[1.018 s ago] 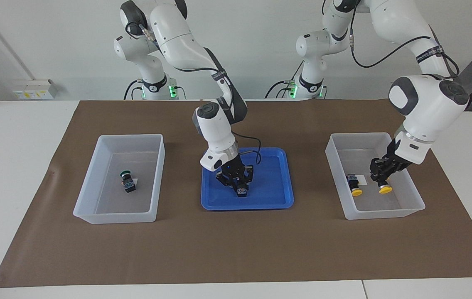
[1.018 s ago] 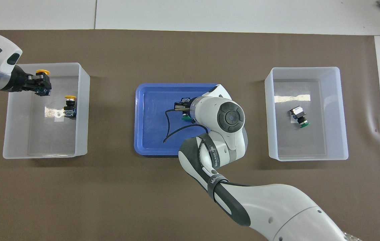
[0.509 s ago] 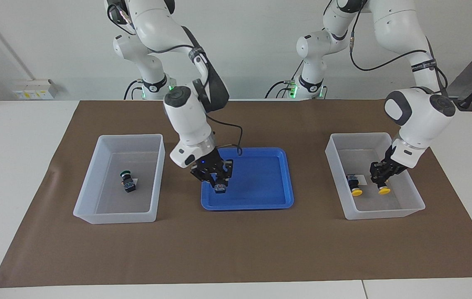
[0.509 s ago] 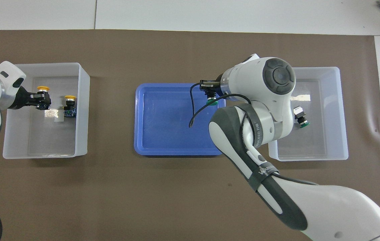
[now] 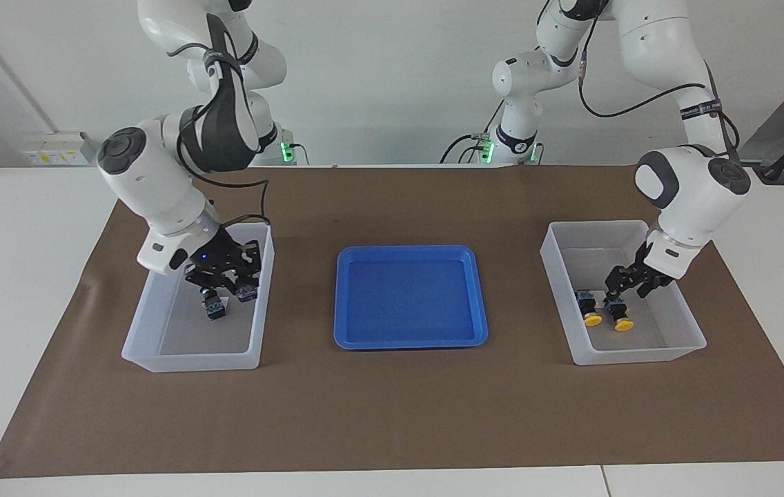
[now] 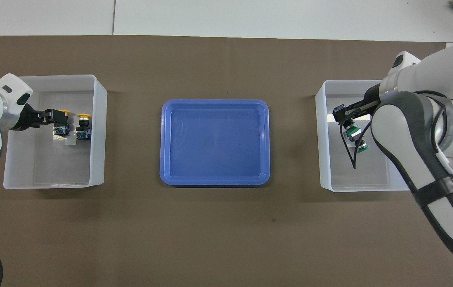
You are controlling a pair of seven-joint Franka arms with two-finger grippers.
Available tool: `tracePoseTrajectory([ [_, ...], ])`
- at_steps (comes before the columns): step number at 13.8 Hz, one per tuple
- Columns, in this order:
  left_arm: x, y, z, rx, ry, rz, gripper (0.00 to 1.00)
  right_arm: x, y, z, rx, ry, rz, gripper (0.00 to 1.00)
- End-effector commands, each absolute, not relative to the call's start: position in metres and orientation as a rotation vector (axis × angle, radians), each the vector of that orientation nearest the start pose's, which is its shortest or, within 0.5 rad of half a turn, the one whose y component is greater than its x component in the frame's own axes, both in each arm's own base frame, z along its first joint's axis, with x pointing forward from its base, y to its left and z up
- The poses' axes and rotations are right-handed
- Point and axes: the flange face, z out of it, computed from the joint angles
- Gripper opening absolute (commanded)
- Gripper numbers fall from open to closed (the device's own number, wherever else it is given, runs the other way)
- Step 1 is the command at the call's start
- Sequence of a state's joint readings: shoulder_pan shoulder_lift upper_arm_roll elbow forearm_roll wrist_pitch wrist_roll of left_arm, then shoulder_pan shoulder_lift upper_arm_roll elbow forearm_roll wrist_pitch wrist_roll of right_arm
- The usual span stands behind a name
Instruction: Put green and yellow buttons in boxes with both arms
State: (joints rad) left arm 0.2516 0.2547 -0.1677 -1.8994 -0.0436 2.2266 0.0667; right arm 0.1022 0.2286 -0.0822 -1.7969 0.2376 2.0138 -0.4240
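Read on the overhead view's clock face, the blue tray [image 6: 214, 141] sat at the middle of the brown mat [image 6: 210, 231] on the bench [image 6: 250, 18]. One box lay at its nine o'clock and the other at its three o'clock.

The nine o'clock box [image 6: 98, 131], at the left arm's end, held both yellow buttons. They lay on its floor, just beside each other, with their caps turned toward twelve o'clock. The inner yellow button [image 6: 84, 127] was the one closer to the tray, and the outer yellow button [image 6: 63, 125] lay at its nine o'clock. The left gripper [image 6: 57, 116] hung directly over the outer one. In the facing view its fingers [image 5: 611, 277] stood spread apart and gripped nothing, while the button rested on the floor beneath them.

The three o'clock box [image 6: 322, 159], at the right arm's end, held the green buttons. The right gripper [image 6: 346, 113] was over this box, its fingers partly open, pinching the held green button [image 6: 353, 128] by its body. That button's cap pointed toward five o'clock. The lying green button [image 6: 363, 147] rested on the box floor at about five o'clock from the held one, close to it.
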Motion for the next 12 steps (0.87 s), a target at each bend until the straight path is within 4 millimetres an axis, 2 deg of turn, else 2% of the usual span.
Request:
tracePoseTrajectory([
  [1, 0.627, 0.053, 0.428, -3.204, -0.036, -0.052, 1.0, 0.576, 0.007, 0.39, -2.916, -0.616, -0.055, 0.0],
  [3, 0.628, 0.048, 0.464, -3.209, -0.023, 0.034, 1.0, 0.561, 0.002, 0.36, -2.924, -0.627, -0.057, 0.0],
  [4, 0.628, 0.039, 0.48, -3.209, 0.0, 0.072, 1.0, 0.558, -0.003, 0.35, -2.933, -0.624, -0.076, 0.0],
  [7, 0.623, -0.005, 0.52, -3.187, -0.072, 0.194, 1.0, 0.555, -0.004, 0.332, -2.945, -0.617, -0.087, 0.0],
  [8, 0.618, -0.027, 0.529, -3.176, -0.076, 0.211, 1.0, 0.556, -0.005, 0.33, -2.95, -0.605, -0.09, 0.26],
  [10, 0.609, -0.048, 0.538, -3.16, -0.029, 0.246, 1.0, 0.557, -0.005, 0.331, -2.953, -0.594, -0.094, 0.98],
  [11, 0.601, -0.05, 0.549, -3.155, -0.025, 0.26, 1.0, 0.56, -0.006, 0.334, -2.953, -0.58, -0.097, 1.0],
  [12, 0.593, -0.054, 0.569, -3.151, -0.01, 0.248, 1.0, 0.565, -0.005, 0.344, -2.968, -0.503, -0.118, 1.0],
])
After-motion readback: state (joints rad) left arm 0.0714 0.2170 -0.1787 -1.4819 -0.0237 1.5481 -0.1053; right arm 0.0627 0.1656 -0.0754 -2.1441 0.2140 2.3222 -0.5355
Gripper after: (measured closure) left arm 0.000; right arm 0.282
